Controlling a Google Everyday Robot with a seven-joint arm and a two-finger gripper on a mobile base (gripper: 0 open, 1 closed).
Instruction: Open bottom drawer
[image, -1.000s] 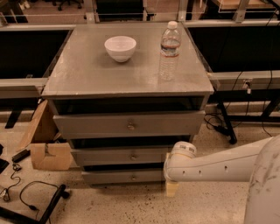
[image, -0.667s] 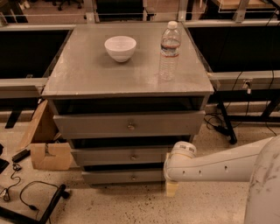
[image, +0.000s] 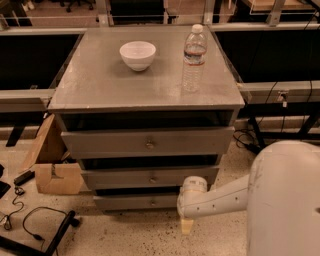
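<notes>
Arm (image: 225, 197): white, reaching leftward and roughly level from the lower right, wrist at the lower right front of the cabinet (image: 100, 92).
Gripper (image: 186, 225): hangs below the wrist near the floor, by the right end of the bottom drawer (image: 132, 202); spread or pressed together cannot be told.
Bottom drawer: lowest of three, front facing the camera, long axis left to right.

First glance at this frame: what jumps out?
The grey three-drawer cabinet sits dead centre, a white bowl and a clear water bottle on its top. At lower right a big white arm juts in, its hand low near the floor by the right end of the bottom drawer.
</notes>
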